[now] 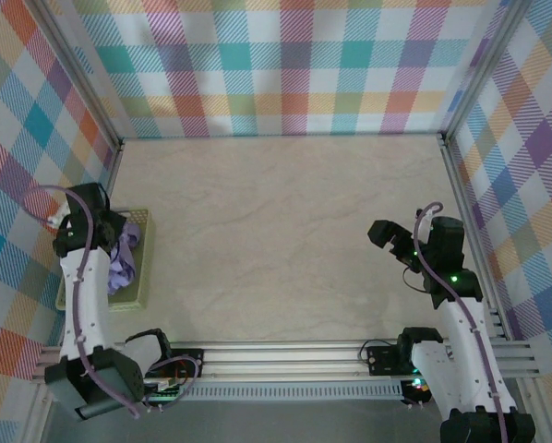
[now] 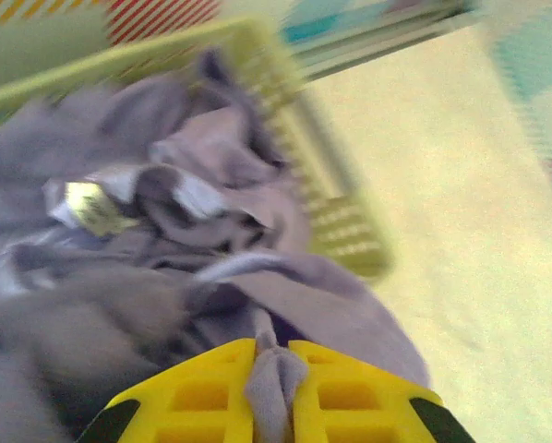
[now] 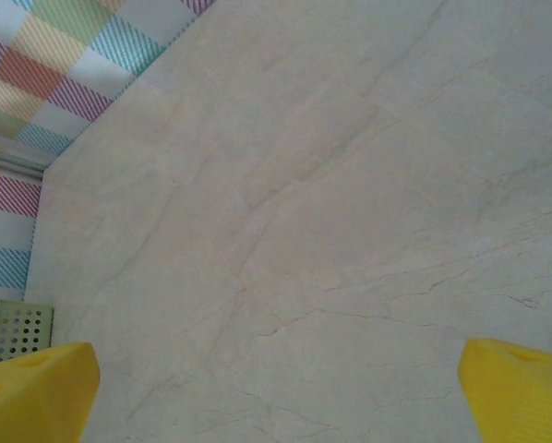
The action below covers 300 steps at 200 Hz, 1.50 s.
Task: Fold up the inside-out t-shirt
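From the top external view, the inside-out t-shirt (image 1: 125,259) lies bunched in a pale green basket (image 1: 143,281) at the far left edge of the surface (image 1: 276,231), near the plaid wall (image 1: 27,166). The left tool (image 1: 113,236) is raised above the basket, lifting the lavender fabric; from this height its jaws cannot be made out. The right tool (image 1: 385,234) hangs above bare surface on the right side, well apart from the basket. No writing can be read here. In the left wrist view, which is blurred, the left tool (image 2: 274,369) has its yellow fingers (image 2: 198,392) drawn together and clamped on a narrow fold of the inside-out t-shirt (image 2: 285,305). The rest of the garment is heaped in crumpled folds in the basket (image 2: 345,217), and part of it is drawn up to the raised tool. A small yellowish-white label (image 2: 93,205) sits among the folds at left; anything printed on it is too blurred to read. In the right wrist view, the right tool (image 3: 278,374) stands with its fingers (image 3: 45,388) far apart, nothing between them, over the veined cream surface (image 3: 313,185). A corner of the perforated basket (image 3: 22,328) sits at the left edge, and the plaid wall (image 3: 54,65) runs along the upper left.
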{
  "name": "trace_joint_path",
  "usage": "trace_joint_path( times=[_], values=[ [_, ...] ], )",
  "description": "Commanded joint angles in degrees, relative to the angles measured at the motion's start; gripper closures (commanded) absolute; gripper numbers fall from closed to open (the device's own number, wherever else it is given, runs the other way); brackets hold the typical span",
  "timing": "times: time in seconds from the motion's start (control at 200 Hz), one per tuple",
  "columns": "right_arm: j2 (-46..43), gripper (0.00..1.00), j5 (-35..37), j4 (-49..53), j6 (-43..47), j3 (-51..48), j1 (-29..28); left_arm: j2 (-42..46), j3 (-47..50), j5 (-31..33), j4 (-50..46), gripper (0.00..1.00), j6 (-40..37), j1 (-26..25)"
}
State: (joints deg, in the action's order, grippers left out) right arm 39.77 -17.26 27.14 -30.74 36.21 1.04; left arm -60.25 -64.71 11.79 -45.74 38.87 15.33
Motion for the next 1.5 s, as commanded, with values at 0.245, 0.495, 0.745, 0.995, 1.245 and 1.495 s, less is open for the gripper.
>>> trace_joint_path(
  times=[0.245, 0.495, 0.745, 0.995, 1.245, 1.495],
  values=[
    [-1.98, 0.0, -1.45, 1.44, -0.1, 0.56, -0.45, -4.92, -34.83, 0.53, -4.13, 1.0, -12.57, -21.59],
    [-2.22, 0.0, -1.77, 1.21, -0.15, 0.37, -0.59, -16.94, -53.93, 7.03, -5.82, 1.0, -19.73, -45.21],
    [-2.84, 0.0, -1.11, 2.22, 0.33, 0.8, -0.68, -32.09, -62.42, 8.67, -4.81, 1.0, -21.5, -61.45],
    [-3.11, 0.0, 0.13, 3.14, 0.94, 0.58, -0.68, -44.09, -50.74, -2.03, 2.03, 1.0, -13.67, -64.92],
    [-2.83, 0.0, -1.04, 2.89, 1.51, -0.32, -0.71, -43.12, -40.63, 2.17, 3.55, 0.35, -12.62, -64.86],
    [-0.69, 0.0, -2.13, 2.65, 3.38, -0.43, -2.74, -26.79, -21.61, 18.81, -7.5, 0.0, -1.45, -58.86]
  ],
)
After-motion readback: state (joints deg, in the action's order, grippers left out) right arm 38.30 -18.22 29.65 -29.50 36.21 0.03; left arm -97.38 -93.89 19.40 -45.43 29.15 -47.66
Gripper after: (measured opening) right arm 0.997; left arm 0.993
